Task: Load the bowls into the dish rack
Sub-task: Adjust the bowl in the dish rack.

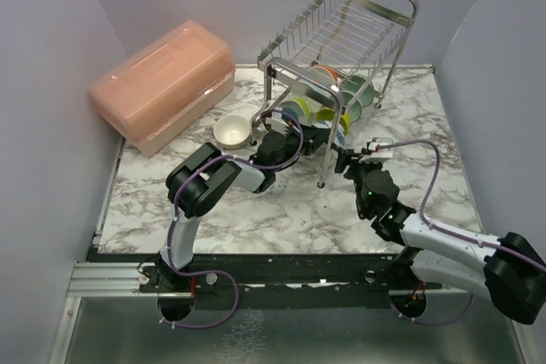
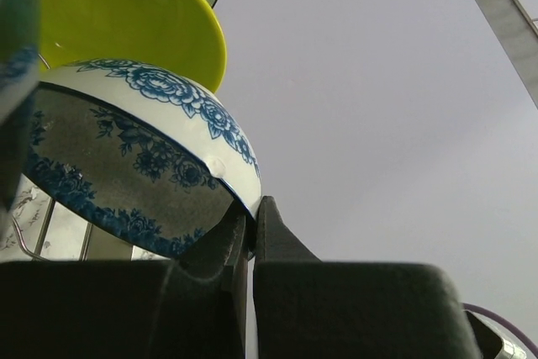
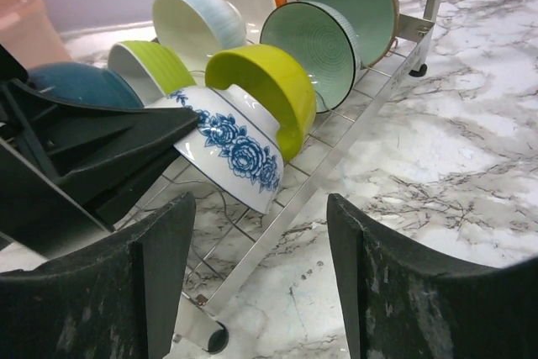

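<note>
The dish rack point(image 1: 345, 36) stands at the back, and its lower shelf point(image 3: 336, 153) holds several bowls on edge. My left gripper point(image 2: 252, 218) is shut on the rim of the blue-and-white patterned bowl point(image 2: 143, 157) and holds it tilted on the shelf against a lime bowl point(image 2: 126, 14). Held level, the left gripper point(image 1: 311, 132) reaches into the lower tier. My right gripper point(image 3: 261, 250) is open and empty, just in front of the rack's near rail, facing the patterned bowl point(image 3: 231, 153). A small white bowl point(image 1: 231, 131) sits on the table left of the rack.
A pink plastic lidded box point(image 1: 162, 83) stands at the back left. On the shelf sit the lime bowl point(image 3: 261, 90), two mint green bowls point(image 3: 311, 44), a teal bowl point(image 3: 80, 86) and others. The rack's top tier point(image 1: 358, 19) holds nothing.
</note>
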Robot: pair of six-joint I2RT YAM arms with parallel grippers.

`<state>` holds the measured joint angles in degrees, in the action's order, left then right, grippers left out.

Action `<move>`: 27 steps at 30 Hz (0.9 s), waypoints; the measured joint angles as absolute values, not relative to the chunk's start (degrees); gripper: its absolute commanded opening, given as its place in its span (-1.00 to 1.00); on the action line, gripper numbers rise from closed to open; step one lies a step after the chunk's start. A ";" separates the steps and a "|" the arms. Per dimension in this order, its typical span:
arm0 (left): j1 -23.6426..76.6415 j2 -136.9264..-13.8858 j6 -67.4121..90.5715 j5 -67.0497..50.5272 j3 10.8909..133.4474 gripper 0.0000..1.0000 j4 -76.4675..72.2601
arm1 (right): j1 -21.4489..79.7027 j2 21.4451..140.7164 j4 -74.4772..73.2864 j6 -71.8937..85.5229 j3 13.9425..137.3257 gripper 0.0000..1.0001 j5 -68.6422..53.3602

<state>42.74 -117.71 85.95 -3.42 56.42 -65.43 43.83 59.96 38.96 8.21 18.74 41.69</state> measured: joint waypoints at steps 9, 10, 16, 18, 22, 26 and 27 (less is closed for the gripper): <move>42.44 -115.72 86.21 -2.17 53.93 -1.00 -64.29 | 43.83 50.17 30.24 13.13 16.80 0.43 41.45; 42.19 -115.44 86.50 -1.72 53.36 -1.00 -63.92 | 43.83 49.93 29.76 13.45 16.67 0.44 41.47; 42.13 -114.85 88.07 0.16 51.70 -0.74 -64.12 | 43.83 49.95 28.08 14.24 16.62 0.48 41.54; 42.13 -114.72 88.25 0.54 51.57 -0.42 -64.07 | 43.83 50.26 27.90 14.39 16.62 0.49 41.54; 42.13 -114.43 88.23 0.69 51.48 -0.07 -63.37 | 43.83 50.98 27.49 14.55 16.64 0.54 41.67; 42.35 -113.21 87.37 0.78 51.07 0.07 -62.50 | 43.83 50.98 27.29 14.61 16.67 0.58 42.13; 42.50 -112.44 87.09 0.82 50.76 0.07 -62.30 | 43.83 50.94 27.27 14.61 16.67 0.58 42.26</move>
<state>42.50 -112.44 87.09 0.82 50.76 -62.30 43.83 50.94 27.27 14.61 16.67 42.26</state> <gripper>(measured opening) 0.515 0.781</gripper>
